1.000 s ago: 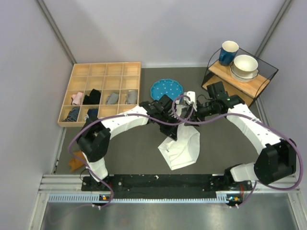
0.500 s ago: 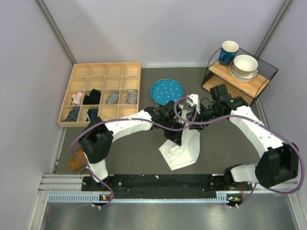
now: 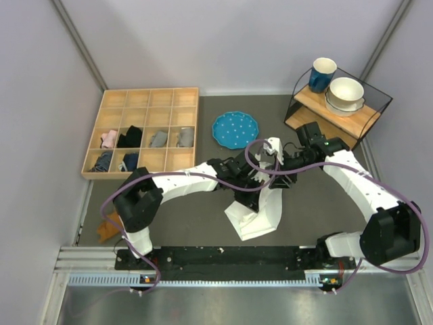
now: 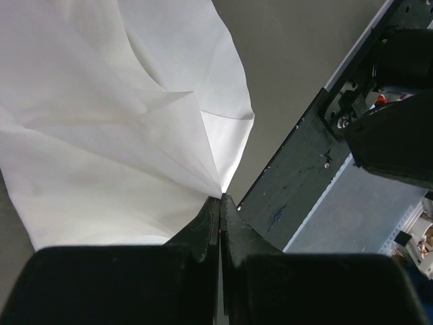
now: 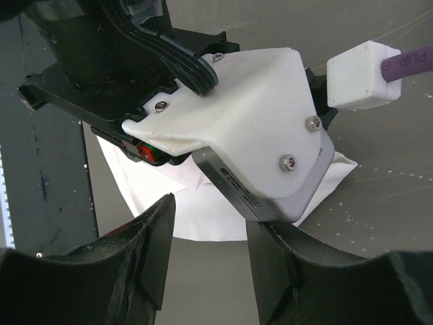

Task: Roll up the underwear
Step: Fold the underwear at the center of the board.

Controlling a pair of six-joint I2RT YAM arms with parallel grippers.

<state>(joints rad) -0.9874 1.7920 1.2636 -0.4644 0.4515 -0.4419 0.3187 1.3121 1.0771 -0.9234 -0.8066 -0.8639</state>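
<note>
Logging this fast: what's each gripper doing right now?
Left gripper: closed on the underwear.
Right gripper: open, holding nothing.

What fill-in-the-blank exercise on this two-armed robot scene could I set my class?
1. The left gripper is shut on the soft cloth underwear, whose colour is ____.
2. The right gripper has its jaws standing ____, gripping no cloth.
3. The round white-dotted plate is ____.
4. Small cloth bundles sit in a compartmented tray made of ____.
Missing words: white; open; blue; wood.
</note>
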